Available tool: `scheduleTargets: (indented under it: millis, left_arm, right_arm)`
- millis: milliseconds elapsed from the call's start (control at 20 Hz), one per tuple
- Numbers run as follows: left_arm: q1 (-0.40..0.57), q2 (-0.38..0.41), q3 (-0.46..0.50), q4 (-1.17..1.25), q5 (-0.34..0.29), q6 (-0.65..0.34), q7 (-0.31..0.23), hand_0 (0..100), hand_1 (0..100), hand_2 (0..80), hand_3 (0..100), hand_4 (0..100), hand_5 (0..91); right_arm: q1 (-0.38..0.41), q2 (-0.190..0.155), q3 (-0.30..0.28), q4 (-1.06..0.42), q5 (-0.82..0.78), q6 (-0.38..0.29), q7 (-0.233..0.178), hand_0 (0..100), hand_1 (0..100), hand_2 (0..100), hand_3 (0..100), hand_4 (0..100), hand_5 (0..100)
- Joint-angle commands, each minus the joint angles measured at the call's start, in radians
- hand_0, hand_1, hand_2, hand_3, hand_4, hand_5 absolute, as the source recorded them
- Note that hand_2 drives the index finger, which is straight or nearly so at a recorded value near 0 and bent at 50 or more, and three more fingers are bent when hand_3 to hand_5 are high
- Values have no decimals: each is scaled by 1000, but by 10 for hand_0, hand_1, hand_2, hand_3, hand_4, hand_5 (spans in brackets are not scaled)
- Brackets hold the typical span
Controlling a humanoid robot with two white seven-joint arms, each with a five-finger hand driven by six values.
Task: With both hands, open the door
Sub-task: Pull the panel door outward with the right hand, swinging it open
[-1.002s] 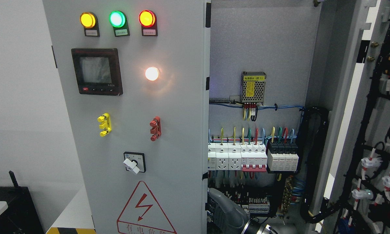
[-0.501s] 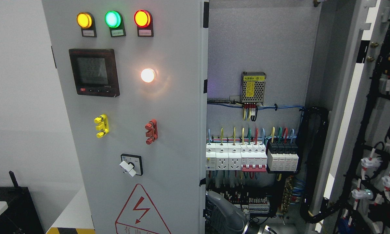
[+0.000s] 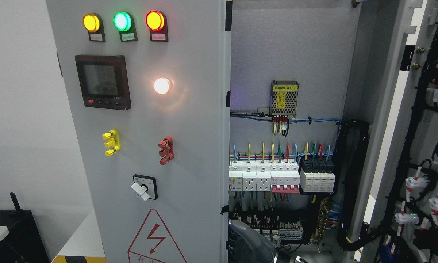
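Note:
The cabinet's left door [image 3: 189, 146] is a grey panel with three indicator lamps, a meter screen, a lit white lamp and a rotary switch. It stands partly swung out, its free edge [image 3: 227, 153] near the picture's middle. My right hand [image 3: 249, 239], a grey shell, shows at the bottom just right of that edge, close behind the door's lower part. Whether it touches the door is hidden. The right door [image 3: 398, 138] stands wide open at the far right, its inner side covered with black cable looms. My left arm is out of view.
Inside the cabinet are a row of white breakers and sockets [image 3: 266, 179], black modules [image 3: 317, 177], a perforated power supply [image 3: 284, 97] and terminal strips with wiring below. A black box [image 3: 11, 233] and a white surface with a hazard-striped edge [image 3: 82, 241] lie at lower left.
The left door has swung further to the left, showing more of the cabinet's inside. My right hand has moved left with the door's edge and sunk lower in the picture.

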Motion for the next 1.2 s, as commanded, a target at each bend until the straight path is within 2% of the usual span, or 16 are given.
scheduleTargets:
  millis: [0, 501, 601, 901, 1152]
  left_arm:
    - [2, 0, 1, -9, -1, 0, 0, 0, 0, 0, 0, 0, 0]
    - [2, 0, -1, -9, 0, 0, 0, 0, 0, 0, 0, 0, 0]
    - [2, 0, -1, -9, 0, 0, 0, 0, 0, 0, 0, 0, 0]
    - [3, 0, -1, -9, 0, 0, 0, 0, 0, 0, 0, 0, 0]
    - [2, 0, -1, -9, 0, 0, 0, 0, 0, 0, 0, 0, 0]
  right_arm:
    - [10, 22, 31, -32, -22, 3, 2, 383, 0, 0, 0, 0, 0]
    - [22, 20, 83, -72, -24, 5, 5, 383, 0, 0, 0, 0, 0]
    - [26, 20, 92, -76, -24, 5, 28, 383, 0, 0, 0, 0, 0]
    - [36, 20, 98, -96, -38, 5, 48, 382, 0, 0, 0, 0, 0]
    - [46, 18, 129, -119, -74, 8, 50, 382, 0, 0, 0, 0, 0]
